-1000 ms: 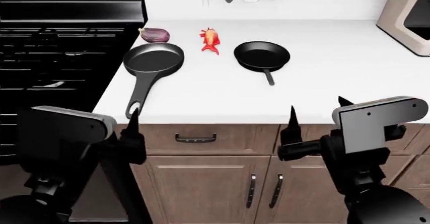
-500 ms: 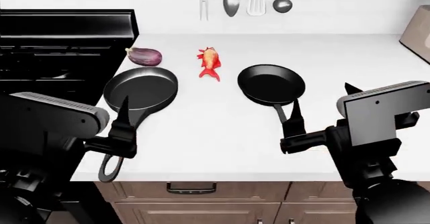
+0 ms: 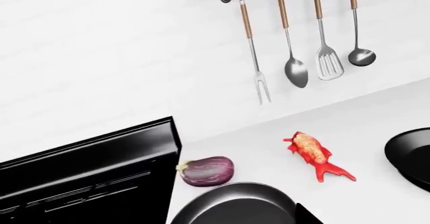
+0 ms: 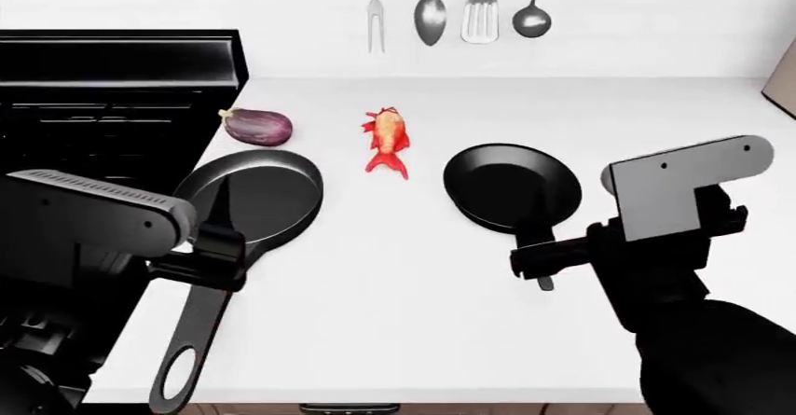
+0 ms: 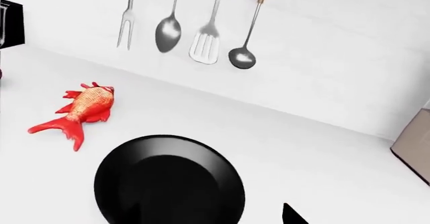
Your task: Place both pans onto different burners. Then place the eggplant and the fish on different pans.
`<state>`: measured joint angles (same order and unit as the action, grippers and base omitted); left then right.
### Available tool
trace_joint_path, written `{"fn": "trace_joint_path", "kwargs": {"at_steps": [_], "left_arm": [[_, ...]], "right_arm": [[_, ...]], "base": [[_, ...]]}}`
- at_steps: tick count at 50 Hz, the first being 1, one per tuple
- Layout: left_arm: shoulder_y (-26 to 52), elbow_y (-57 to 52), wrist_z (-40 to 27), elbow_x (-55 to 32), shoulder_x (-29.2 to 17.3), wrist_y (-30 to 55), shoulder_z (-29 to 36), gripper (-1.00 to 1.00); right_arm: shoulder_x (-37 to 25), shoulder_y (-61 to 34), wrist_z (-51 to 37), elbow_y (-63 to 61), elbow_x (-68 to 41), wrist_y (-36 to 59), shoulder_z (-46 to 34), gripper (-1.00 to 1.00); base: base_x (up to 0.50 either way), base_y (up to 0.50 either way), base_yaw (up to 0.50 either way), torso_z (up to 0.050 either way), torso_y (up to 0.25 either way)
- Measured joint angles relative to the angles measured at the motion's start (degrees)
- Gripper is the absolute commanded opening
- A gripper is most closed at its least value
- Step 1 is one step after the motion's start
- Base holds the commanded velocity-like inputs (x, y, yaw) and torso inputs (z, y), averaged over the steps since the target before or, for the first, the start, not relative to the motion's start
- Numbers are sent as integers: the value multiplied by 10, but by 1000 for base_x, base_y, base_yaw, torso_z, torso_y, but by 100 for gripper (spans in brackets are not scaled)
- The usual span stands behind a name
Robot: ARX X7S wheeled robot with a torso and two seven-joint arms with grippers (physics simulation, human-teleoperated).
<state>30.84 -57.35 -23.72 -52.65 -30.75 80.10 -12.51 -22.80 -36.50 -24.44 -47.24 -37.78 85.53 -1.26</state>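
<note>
The larger pan point(image 4: 255, 191) lies on the white counter beside the stove's burners point(image 4: 106, 121), its long handle point(image 4: 186, 359) pointing at the front edge. The smaller pan point(image 4: 513, 186) point(image 5: 168, 181) sits to its right. Behind them lie the purple eggplant point(image 4: 255, 126) point(image 3: 207, 170) and the red-orange fish point(image 4: 388, 142) point(image 5: 80, 108). My left gripper point(image 4: 209, 224) point(image 3: 215, 221) hovers open over the larger pan's near rim. My right gripper point(image 4: 587, 217) point(image 5: 211, 219) hovers open over the smaller pan's handle. Neither holds anything.
A fork, spoon, spatula and ladle hang on a wall rail point(image 4: 450, 9) behind the counter point(image 4: 411, 303). A beige appliance point(image 4: 786, 79) shows at the far right edge. The stove's raised back panel point(image 4: 118, 56) stands left of the eggplant.
The view has moved up and forward over the counter. Both grippers have come from below the counter edge to above the pans, the left by the larger pan, the right by the smaller pan's handle.
</note>
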Motion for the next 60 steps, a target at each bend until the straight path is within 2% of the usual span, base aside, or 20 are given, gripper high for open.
{"fn": "trace_joint_path", "kwargs": {"at_steps": [9, 19, 60], "left_arm": [[-7, 3, -7, -2, -11, -14, 4, 100], [-17, 9, -13, 0, -21, -33, 11, 100], [-45, 24, -31, -11, -40, -81, 37, 100]], "right_arm": [[4, -27, -91, 71, -83, 8, -14, 100], [7, -30, -127, 129, -103, -20, -40, 100], [11, 1, -103, 275, -62, -136, -135, 100]], "base": [[0, 0, 0, 0, 0], [0, 0, 0, 0, 0], [0, 0, 0, 0, 0]]}}
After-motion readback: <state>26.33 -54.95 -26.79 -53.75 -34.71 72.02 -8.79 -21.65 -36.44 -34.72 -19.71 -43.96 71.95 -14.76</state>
